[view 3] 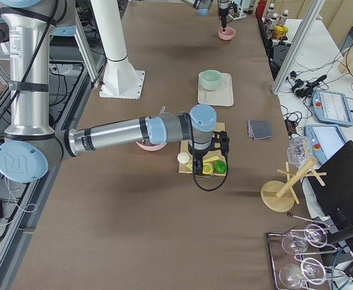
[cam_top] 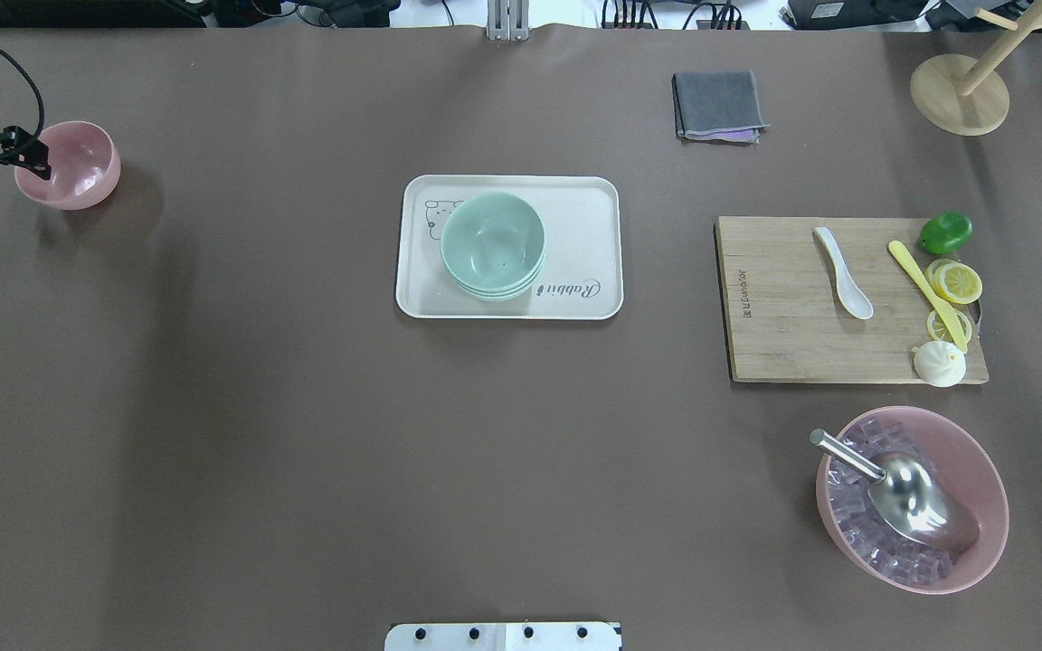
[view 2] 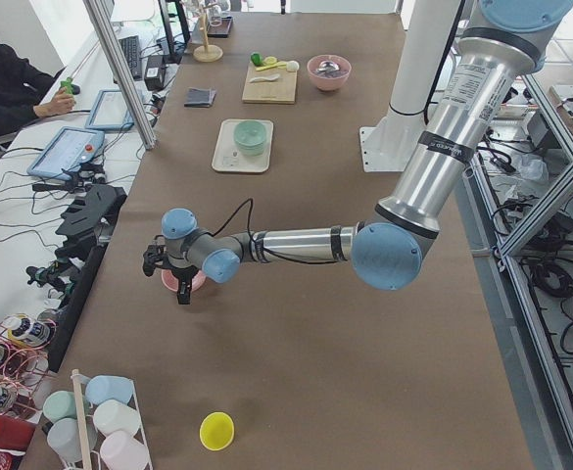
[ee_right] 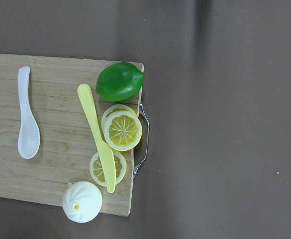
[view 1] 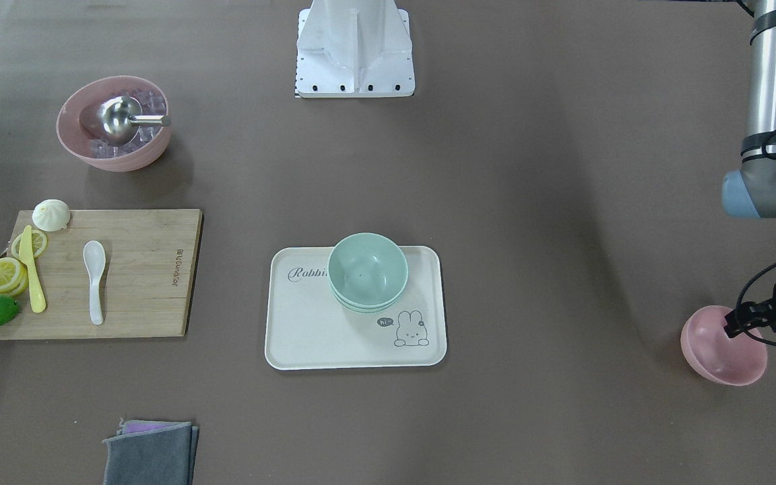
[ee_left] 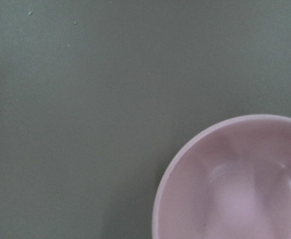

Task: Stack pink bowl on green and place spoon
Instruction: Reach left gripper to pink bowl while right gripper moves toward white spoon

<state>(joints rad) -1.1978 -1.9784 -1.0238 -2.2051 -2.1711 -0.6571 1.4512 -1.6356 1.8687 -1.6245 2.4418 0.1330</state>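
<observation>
Overhead, front views face opposite ways — share tray [cam_top: 589,226]; wrist cams close, downward.

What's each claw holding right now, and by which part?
Left claw sits at the small pink bowl's rim; whether it's clamped can't be told. Right claw hangs over the cutting board, nothing seen in it.

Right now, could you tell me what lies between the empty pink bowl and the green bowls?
Nothing: in the overhead view, only bare brown table separates the pink bowl from the tray holding the green bowls.
</observation>
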